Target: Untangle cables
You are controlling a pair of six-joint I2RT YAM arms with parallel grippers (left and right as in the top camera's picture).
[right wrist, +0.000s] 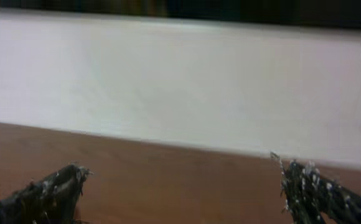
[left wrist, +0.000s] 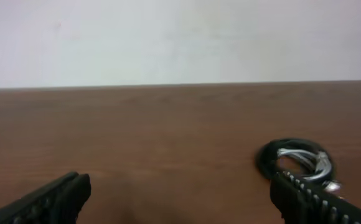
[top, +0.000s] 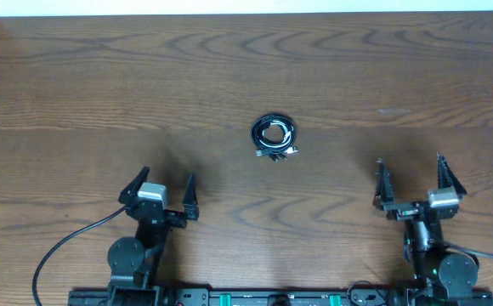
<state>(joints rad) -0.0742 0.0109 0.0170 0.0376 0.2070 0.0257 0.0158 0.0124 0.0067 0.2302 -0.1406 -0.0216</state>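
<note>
Jaws both gape; black and white cables (top: 274,137) lie coiled together.

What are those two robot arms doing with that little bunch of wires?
Nothing is being held right now. The cables lie in one small coiled bundle, black and white cords together, near the middle of the table. The left gripper and the right gripper are both open, one on each side near the front edge, not touching the bundle. The untangling has not started.
</note>
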